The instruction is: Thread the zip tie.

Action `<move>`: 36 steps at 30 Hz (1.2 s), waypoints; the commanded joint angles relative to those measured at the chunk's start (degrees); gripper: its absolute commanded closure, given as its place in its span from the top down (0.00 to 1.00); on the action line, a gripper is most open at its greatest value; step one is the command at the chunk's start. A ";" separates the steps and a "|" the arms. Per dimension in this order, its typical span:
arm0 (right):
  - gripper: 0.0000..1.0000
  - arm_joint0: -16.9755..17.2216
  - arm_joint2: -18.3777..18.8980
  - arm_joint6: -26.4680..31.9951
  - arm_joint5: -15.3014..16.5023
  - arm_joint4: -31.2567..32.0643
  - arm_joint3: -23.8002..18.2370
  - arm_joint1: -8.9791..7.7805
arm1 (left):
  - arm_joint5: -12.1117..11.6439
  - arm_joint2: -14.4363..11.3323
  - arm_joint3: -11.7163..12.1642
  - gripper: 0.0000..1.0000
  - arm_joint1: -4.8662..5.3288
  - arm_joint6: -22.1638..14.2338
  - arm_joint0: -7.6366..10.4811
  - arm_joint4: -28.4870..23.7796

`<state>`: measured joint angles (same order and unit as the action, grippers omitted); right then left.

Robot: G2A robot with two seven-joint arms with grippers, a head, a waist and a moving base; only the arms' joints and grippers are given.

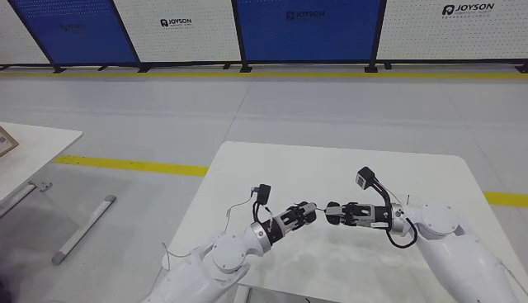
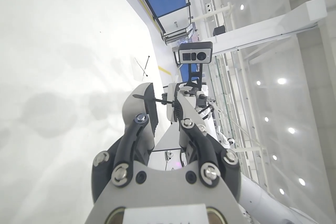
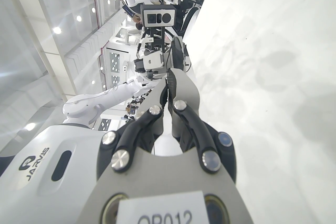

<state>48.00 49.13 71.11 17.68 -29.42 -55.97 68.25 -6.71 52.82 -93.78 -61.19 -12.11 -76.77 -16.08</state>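
Threading is under way, I judge. The right gripper [image 3: 168, 76], fingers pressed together, seemingly pinches the black zip tie [image 2: 155, 100] above the middle of the table [image 1: 330, 158]. The tie runs across the left gripper [image 2: 162, 93], whose fingers stand spread. The next move calls for closing on the tail. Spare ties [image 2: 143, 66] lie crossed over each other near the right edge, leaving room.
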 commanded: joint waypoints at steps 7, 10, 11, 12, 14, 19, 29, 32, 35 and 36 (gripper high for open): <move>0.00 0.00 0.00 0.00 0.00 0.00 0.00 0.00 | 0.71 0.35 -0.37 0.23 -0.31 -0.04 -0.08 -0.01; 0.00 0.00 0.00 0.00 0.00 0.00 0.00 0.00 | 0.94 0.54 -0.46 0.18 -0.44 0.13 -0.14 -0.19; 0.00 0.00 0.00 0.00 0.00 0.00 0.00 0.00 | 0.99 0.61 -0.47 0.15 -0.48 0.16 -0.18 -0.14; 0.00 0.00 0.00 0.00 0.00 0.00 0.00 0.00 | 1.01 0.65 -0.49 0.13 -0.50 0.16 -0.22 -0.07; 0.00 0.00 0.00 0.00 0.00 0.00 0.00 0.00 | 1.07 0.75 -0.52 0.09 -0.56 0.22 -0.30 0.13; 0.00 0.00 0.00 0.00 0.00 0.00 0.00 0.00 | 1.48 1.09 -0.39 0.02 -0.73 0.19 -0.33 -0.02; 0.00 0.00 0.00 0.00 0.00 0.00 0.00 0.00 | 1.75 1.35 -0.62 0.00 -1.04 -0.39 -0.47 0.77; 0.00 0.00 0.00 0.00 0.00 0.00 0.00 0.00 | 1.60 1.60 -0.98 0.01 -1.04 -0.80 -0.74 0.87; 0.00 0.00 0.00 0.00 0.00 0.00 0.00 0.00 | 1.57 1.97 -1.31 0.51 -1.02 -1.23 -1.02 1.09; 0.00 0.00 0.00 0.00 0.00 0.00 0.00 0.00 | 1.57 2.10 -1.39 0.52 -1.02 -1.36 -1.13 1.13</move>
<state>48.00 49.13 71.11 17.68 -29.42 -55.97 68.25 -5.13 54.80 -95.09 -62.22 -13.36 -77.80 -15.01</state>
